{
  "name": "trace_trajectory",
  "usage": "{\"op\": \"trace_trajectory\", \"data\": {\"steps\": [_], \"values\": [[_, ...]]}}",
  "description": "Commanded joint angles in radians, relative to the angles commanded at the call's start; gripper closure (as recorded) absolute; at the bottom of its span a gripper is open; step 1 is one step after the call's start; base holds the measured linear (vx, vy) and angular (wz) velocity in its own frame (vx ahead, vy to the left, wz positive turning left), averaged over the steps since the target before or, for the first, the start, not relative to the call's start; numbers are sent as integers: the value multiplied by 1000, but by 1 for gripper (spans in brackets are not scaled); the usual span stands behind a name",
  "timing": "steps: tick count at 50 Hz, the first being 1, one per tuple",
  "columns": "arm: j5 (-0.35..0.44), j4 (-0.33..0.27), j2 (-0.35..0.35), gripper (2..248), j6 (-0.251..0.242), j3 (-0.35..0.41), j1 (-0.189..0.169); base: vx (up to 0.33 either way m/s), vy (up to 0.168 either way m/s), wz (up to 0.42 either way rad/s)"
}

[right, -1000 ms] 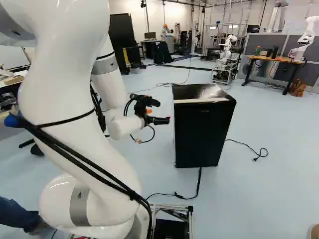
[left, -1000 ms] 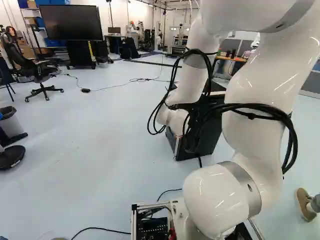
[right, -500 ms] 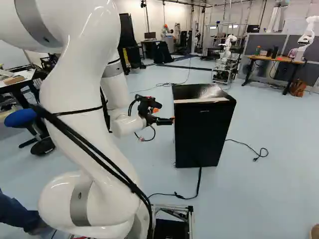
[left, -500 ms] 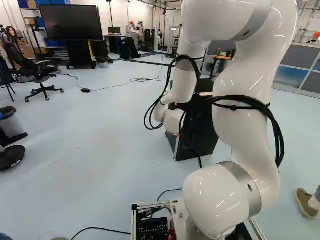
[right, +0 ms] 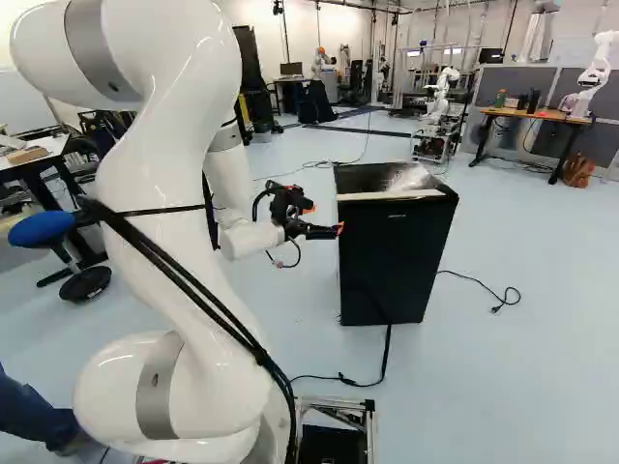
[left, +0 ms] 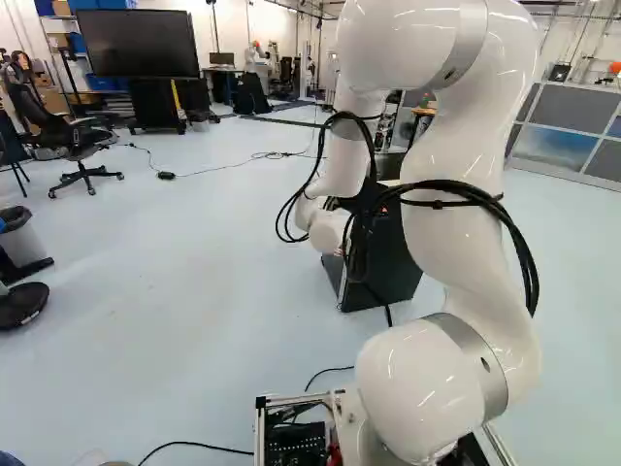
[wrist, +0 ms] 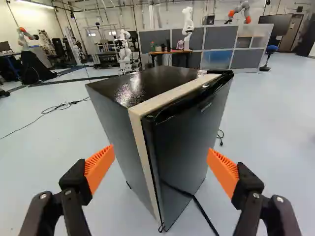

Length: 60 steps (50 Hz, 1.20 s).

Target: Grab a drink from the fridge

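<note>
My gripper (right: 338,230) is beside the upper left part of the black fridge (right: 395,256) in the right base view. In the wrist view the gripper (wrist: 161,160) stands wide open, its two orange pads apart with nothing held. Ahead of it rises the fridge (wrist: 182,132), one corner toward the gripper, its door closed along a pale edge strip. Whether the fingertips touch the fridge cannot be told. The arm hides part of the fridge in the left base view. No drink is visible in or on the fridge.
A black cable (right: 387,353) runs along the floor from the fridge toward the base. Farther off stand a wooden-topped table (right: 537,114) and another robot (right: 443,92). An office chair (left: 73,146) and a bin (left: 21,238) are at the left of the left base view.
The arm has shifted against its lowest joint, leftward in the left base view, and the gripper has come closer to the fridge. The fridge and base have not moved.
</note>
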Motion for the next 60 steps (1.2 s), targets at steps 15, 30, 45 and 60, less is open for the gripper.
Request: {"op": "trace_trajectory", "data": {"steps": [15,30,45,60], "values": [[0,9,-38,3,0,-56,2,0,0,0],[0,33,-64,3,0,-94,8,0,0,0],[0,65,-61,3,0,-90,41,0,0,0],[0,97,-80,3,0,-100,75,0,0,0]]}}
